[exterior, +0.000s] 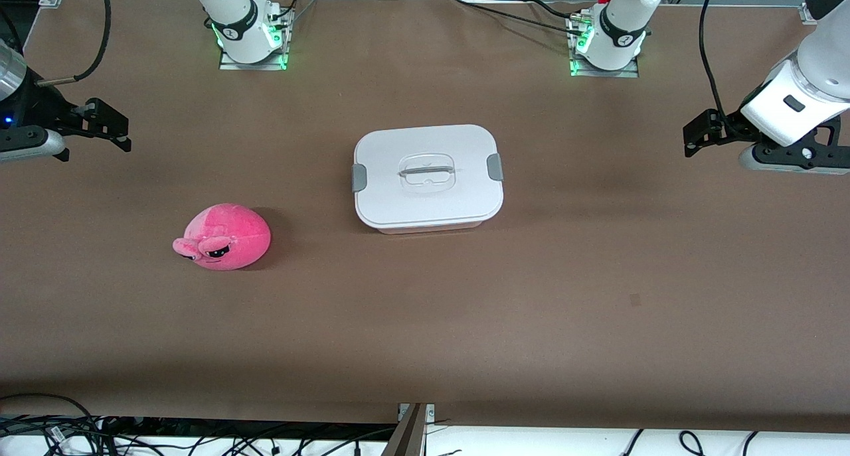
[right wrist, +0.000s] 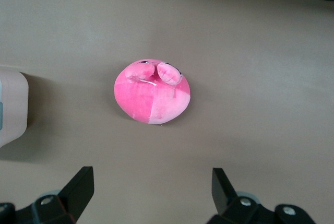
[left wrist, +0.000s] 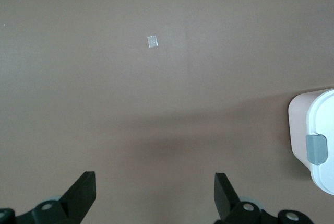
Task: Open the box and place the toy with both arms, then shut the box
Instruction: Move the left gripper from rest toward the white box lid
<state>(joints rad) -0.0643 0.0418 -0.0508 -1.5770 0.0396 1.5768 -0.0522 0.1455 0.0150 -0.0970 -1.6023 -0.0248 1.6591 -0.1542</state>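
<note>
The box (exterior: 428, 177) stands at the table's middle, its white lid on and a grey clip at each end. The pink plush toy (exterior: 222, 237) lies on the table toward the right arm's end, nearer the front camera than the box. My right gripper (exterior: 109, 127) is open and empty, up over the table's edge at the right arm's end. Its wrist view (right wrist: 152, 178) shows the toy (right wrist: 152, 91) and a corner of the box (right wrist: 10, 109). My left gripper (exterior: 697, 134) is open and empty over the left arm's end. Its wrist view (left wrist: 155, 182) shows one end of the box (left wrist: 321, 130).
A small pale square mark (exterior: 635, 300) sits on the brown table, also seen in the left wrist view (left wrist: 152, 41). Both arm bases (exterior: 249, 38) stand along the edge farthest from the front camera. Loose black cables (exterior: 66, 433) lie past the nearest edge.
</note>
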